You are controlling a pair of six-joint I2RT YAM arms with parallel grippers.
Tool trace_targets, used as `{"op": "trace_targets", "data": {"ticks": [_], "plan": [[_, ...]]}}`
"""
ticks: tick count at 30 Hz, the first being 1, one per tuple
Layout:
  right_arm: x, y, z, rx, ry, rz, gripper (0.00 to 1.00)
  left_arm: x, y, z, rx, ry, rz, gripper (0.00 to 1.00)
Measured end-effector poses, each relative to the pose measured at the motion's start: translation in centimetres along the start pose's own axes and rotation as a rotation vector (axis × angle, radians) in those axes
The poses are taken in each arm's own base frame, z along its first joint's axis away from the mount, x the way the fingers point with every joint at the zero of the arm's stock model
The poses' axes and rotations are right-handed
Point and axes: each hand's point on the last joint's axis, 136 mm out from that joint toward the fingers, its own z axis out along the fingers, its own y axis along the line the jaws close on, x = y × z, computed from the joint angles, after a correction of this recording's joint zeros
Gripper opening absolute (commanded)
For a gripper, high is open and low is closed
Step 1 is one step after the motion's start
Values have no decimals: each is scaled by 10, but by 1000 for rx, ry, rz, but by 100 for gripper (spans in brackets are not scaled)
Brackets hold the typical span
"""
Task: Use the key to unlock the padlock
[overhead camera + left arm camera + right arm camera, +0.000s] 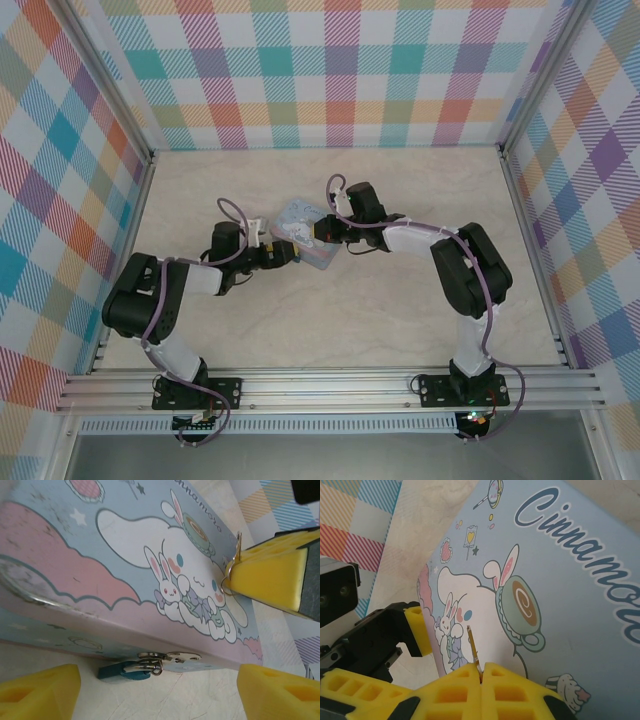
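Here's the worry: the right gripper point(481, 679) has its yellow pads pressed fully together on the key point(472, 647). Only a thin sliver of brassy metal pokes out beyond them, hanging over the lid of the tin point(580, 580). A pinch that slight could let the key twist or slide the moment its tip meets resistance, and a key dropped on that glossy lid would likely skid away. Second hazard: nothing steadies the padlock point(120, 670). The left gripper point(159, 689) sits wide open at the tin's front wall, gripping nothing, with the lock just ahead of the gap between its fingers. A push from the key would probably shove the little lock along or swing it on the hasp point(175, 657) rather than seat in it. Which way the keyhole faces I cannot tell, so lining up looks like a gamble too. As for the lock itself, it is tiny, with a teal-blue body lying on its side on the table point(200, 700), tight against the foot of the tin's front wall. Its thin silvery shackle is threaded through the tin's metal hasp, closed as far as I can see. The key is up over the lid, well apart from the lock below.
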Motion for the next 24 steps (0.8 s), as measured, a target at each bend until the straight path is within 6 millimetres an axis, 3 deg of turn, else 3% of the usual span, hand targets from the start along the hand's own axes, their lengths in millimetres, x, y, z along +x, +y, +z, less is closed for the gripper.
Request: {"op": "trace_targets", "data": {"ticks": [10, 17, 24], "plan": [[1, -1, 0, 6, 7, 0, 4, 17, -4, 15, 44, 27, 42, 80], [1, -1, 0, 8, 10, 2, 4, 15, -6, 20, 72, -3, 81, 80], [1, -1, 0, 11, 15, 6, 4, 17, -7, 23, 85, -6, 90, 70]]}}
